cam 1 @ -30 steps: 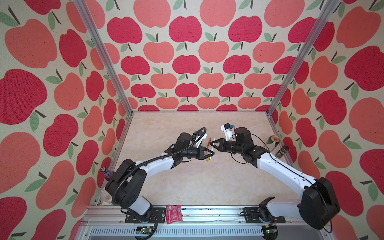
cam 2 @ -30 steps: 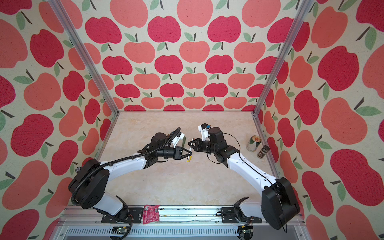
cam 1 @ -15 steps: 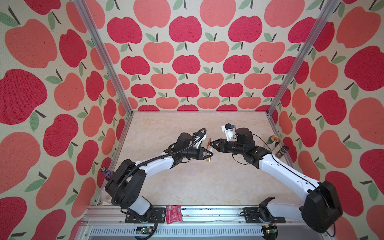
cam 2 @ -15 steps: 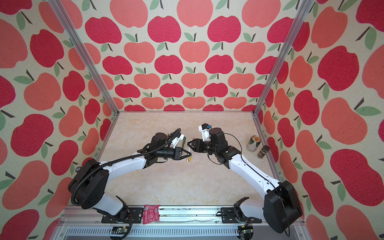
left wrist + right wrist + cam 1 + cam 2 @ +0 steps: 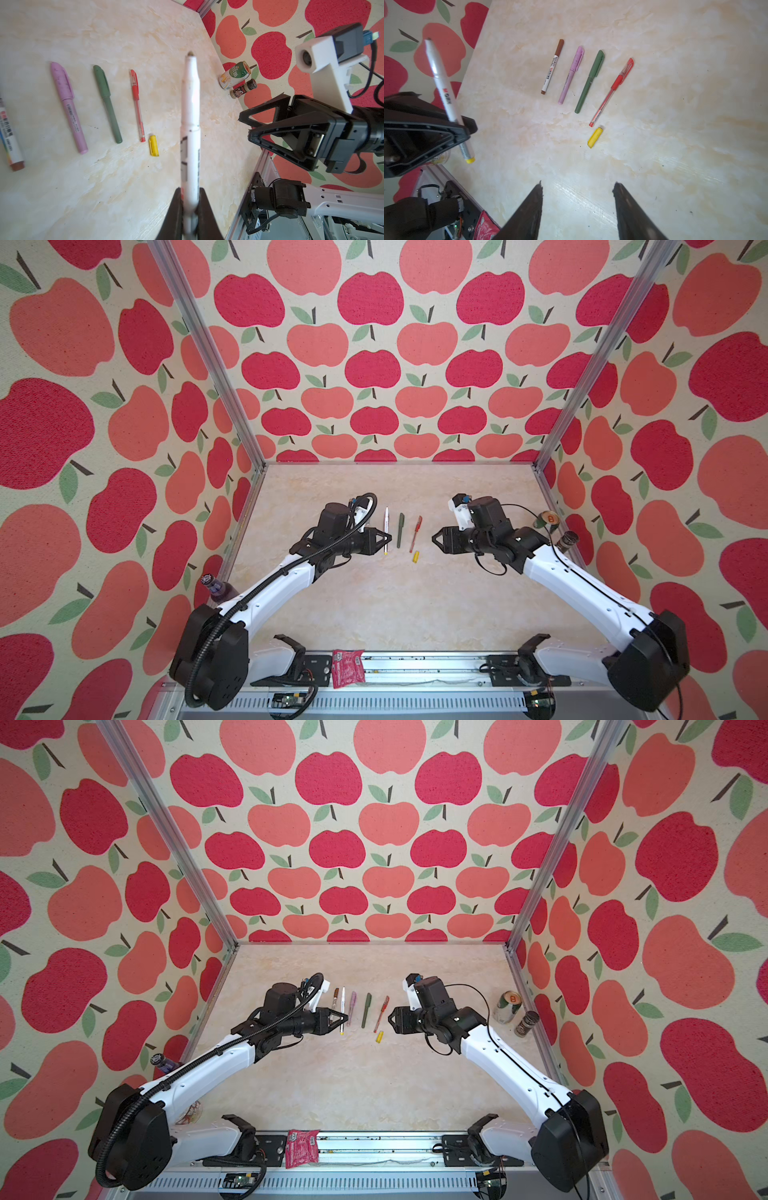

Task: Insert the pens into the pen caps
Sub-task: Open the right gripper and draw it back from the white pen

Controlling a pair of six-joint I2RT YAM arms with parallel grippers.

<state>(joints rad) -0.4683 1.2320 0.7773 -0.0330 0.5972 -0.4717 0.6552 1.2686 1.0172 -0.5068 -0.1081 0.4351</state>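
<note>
The white pen (image 5: pixel 191 99) clamped in left end effector (image 5: pixel 190 193); yellow cap (image 5: pixel 595 137) lies near wide right end effector (image 5: pixel 577 185)

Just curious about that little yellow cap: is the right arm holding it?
No, the yellow cap lies on the table; the right gripper is open and empty.

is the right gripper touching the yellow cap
Apart. The right wrist view shows the right gripper open above the table, with a clear stretch of bare surface between its fingertips and the yellow cap.
</note>
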